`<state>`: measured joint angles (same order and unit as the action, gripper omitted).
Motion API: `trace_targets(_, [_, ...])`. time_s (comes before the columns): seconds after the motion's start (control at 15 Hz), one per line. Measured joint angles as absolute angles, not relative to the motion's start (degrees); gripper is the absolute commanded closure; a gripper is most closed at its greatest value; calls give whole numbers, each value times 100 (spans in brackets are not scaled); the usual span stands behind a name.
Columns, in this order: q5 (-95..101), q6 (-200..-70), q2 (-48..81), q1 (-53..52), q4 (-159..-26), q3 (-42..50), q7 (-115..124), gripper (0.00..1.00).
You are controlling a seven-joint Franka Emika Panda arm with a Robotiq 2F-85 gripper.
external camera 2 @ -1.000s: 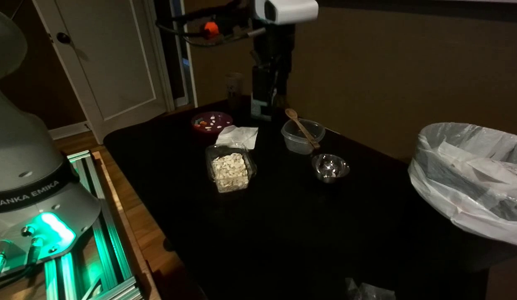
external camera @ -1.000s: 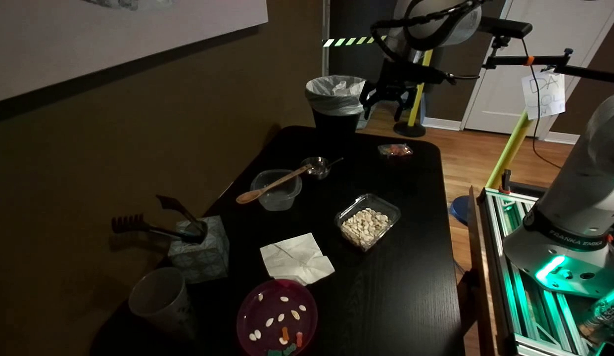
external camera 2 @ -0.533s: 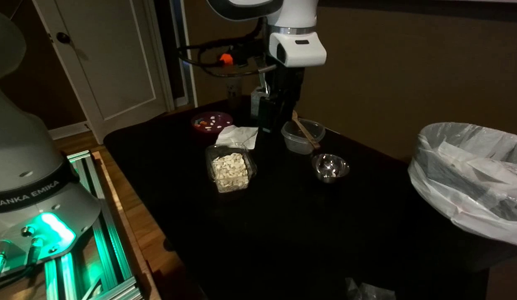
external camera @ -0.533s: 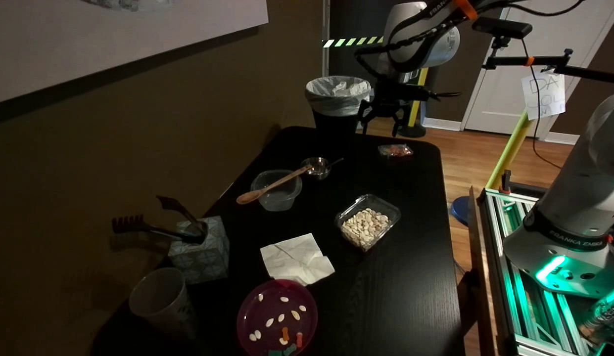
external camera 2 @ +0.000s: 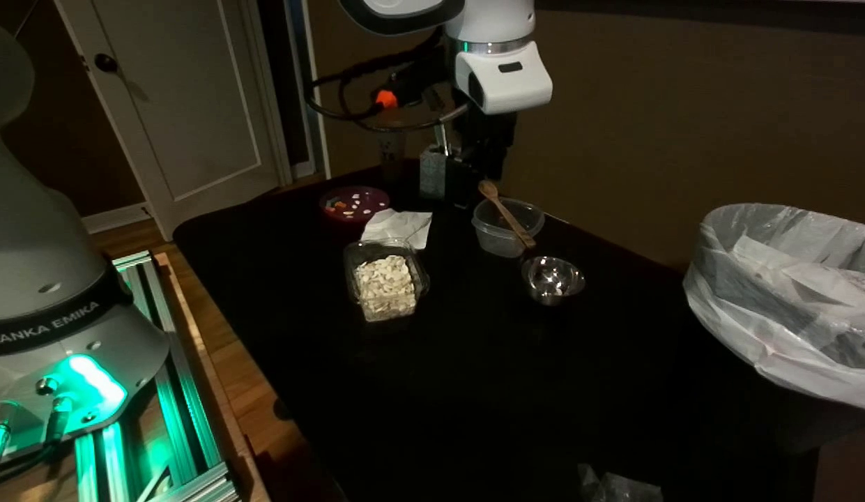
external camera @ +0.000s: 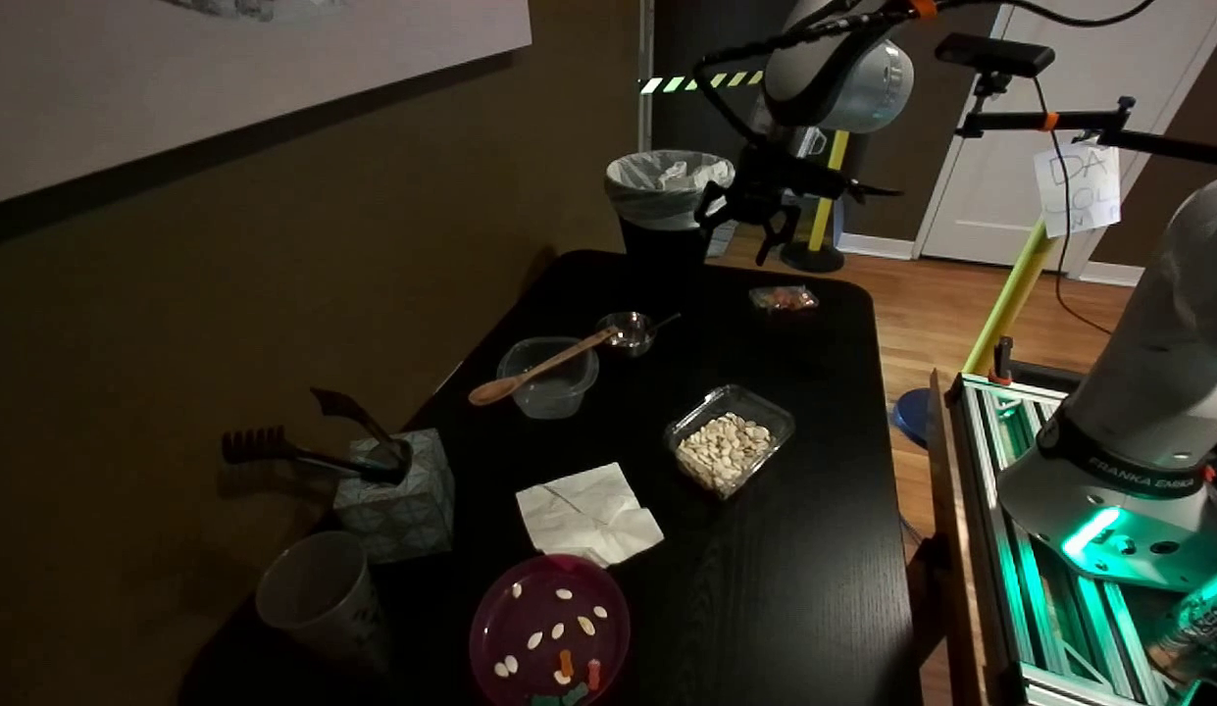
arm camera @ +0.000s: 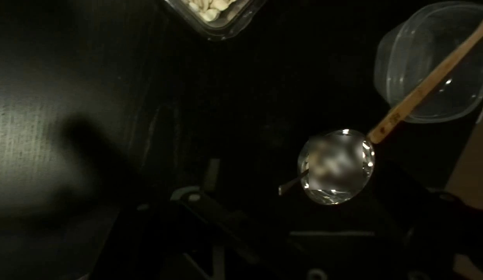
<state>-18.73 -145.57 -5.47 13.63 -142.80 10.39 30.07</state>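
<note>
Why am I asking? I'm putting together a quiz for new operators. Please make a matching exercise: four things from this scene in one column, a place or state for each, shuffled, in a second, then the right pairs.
Column 1
1. gripper
2. wooden spoon
3. metal bowl
4. purple dish

Column 2
A. bears white seeds and coloured pieces
B. open, above the table
C. a thin handle sticks out over its rim
D. lies across a clear tub

Right pairs: 1-B; 2-D; 3-C; 4-A
</note>
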Motion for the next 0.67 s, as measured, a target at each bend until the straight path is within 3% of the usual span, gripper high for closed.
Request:
trace_targets(0.4, [-4653,-14186,-557,649,-14219,2237,480,0])
trace_targets(0.67, [-5814,-13694,133,855,-14136,2216,-521,0])
